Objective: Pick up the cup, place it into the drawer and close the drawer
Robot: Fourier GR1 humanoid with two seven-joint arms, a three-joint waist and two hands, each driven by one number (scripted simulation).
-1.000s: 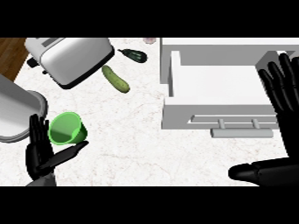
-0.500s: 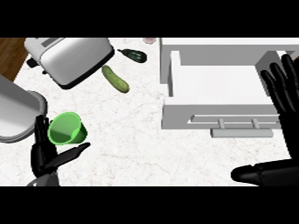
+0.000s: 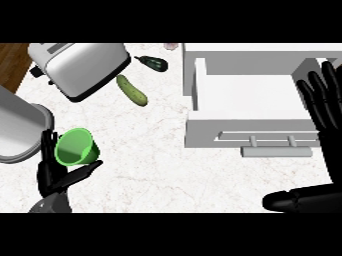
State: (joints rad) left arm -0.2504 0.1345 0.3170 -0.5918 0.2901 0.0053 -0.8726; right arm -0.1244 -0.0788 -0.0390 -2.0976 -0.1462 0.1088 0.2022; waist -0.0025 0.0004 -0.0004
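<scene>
A green cup (image 3: 76, 148) sits at the lower left of the marble counter, tilted with its mouth toward the view. My left hand (image 3: 56, 176) is open around it, not yet holding it, fingers on its left side and thumb under its right. The white drawer (image 3: 249, 100) stands open at the upper right, its handle (image 3: 266, 144) facing the near side. My right hand (image 3: 335, 107) is open, fingers straight, over the drawer's right edge, its thumb (image 3: 307, 198) low at the right.
A silver toaster (image 3: 79, 66) stands at the upper left. A green cucumber (image 3: 131, 90) and a dark vegetable (image 3: 153, 63) lie between it and the drawer. A large grey cylinder (image 3: 8, 125) rises at the left, close beside the cup.
Both hands have shifted only slightly. The cup stays at the same spot.
</scene>
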